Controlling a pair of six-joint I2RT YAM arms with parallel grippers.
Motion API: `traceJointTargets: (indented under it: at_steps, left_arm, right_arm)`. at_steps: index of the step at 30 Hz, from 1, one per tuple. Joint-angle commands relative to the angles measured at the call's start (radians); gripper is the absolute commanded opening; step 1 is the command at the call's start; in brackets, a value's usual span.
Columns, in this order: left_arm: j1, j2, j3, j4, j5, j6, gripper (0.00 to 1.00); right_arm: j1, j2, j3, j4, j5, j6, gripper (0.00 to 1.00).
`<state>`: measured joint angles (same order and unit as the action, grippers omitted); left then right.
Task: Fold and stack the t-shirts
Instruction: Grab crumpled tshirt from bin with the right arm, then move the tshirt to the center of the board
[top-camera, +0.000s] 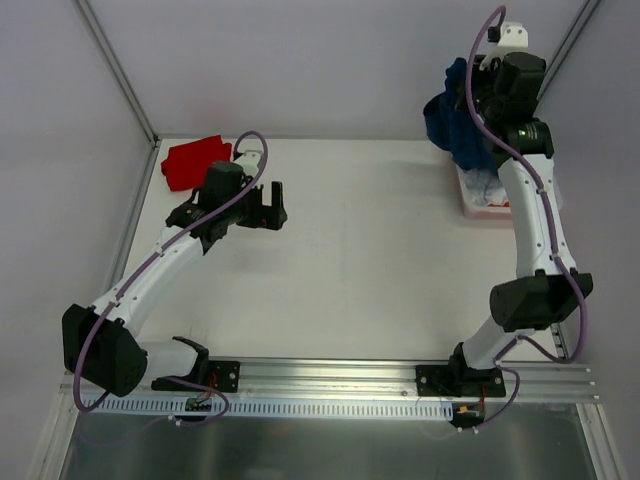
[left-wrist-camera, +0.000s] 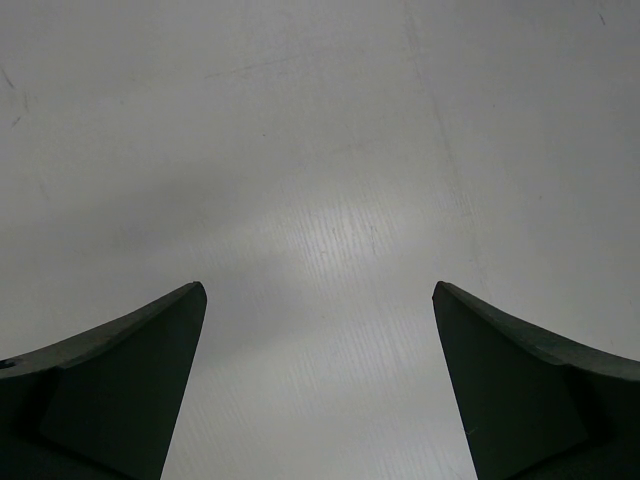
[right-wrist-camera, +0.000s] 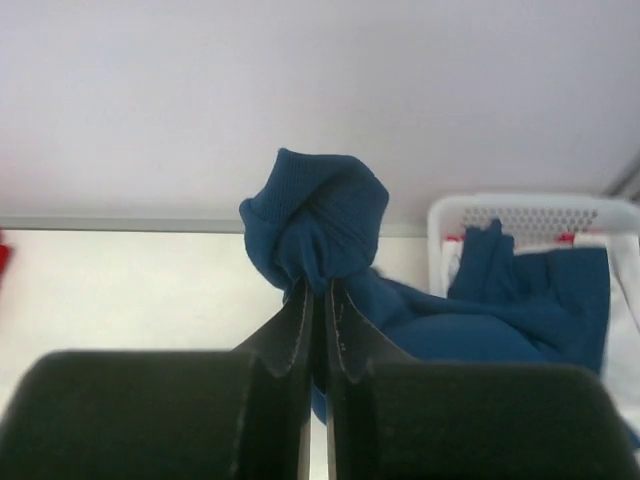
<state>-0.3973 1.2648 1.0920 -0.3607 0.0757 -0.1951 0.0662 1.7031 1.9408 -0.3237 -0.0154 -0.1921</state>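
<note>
Right wrist view: the right pincer (right-wrist-camera: 318, 292) is clamped tight on a bunched fold of the navy t-shirt (right-wrist-camera: 322, 212). It holds the cloth raised over the white basket (right-wrist-camera: 530, 208) at right centre, probably to draw it clear for spreading. The left pincer (left-wrist-camera: 320, 290) gapes wide above the bare surface (left-wrist-camera: 330, 150). The red t-shirt (top-camera: 195, 160) lies compact at the top view's upper left.

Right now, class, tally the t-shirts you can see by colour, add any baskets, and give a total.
Red t-shirt: 1
Navy blue t-shirt: 1
White basket: 1
Total: 3
Whatever else lies in the basket is too hidden to count.
</note>
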Motion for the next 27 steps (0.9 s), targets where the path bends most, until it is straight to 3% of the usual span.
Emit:
traceJointTargets:
  at_steps: [1,13,27]
  left_arm:
    - [0.009,-0.035,0.022,0.014,0.026,-0.015,0.99]
    - [0.009,-0.045,0.011,0.014,0.026,-0.029,0.99]
    - [0.008,-0.050,0.003,0.022,0.026,-0.035,0.99]
  right_arm:
    - [0.053,-0.124,0.075,-0.074,0.008,-0.043,0.00]
    - [0.113,-0.397,0.188,-0.138,-0.162,0.077,0.00]
    - [0.113,-0.497,0.257,0.004,-0.541,0.388,0.00]
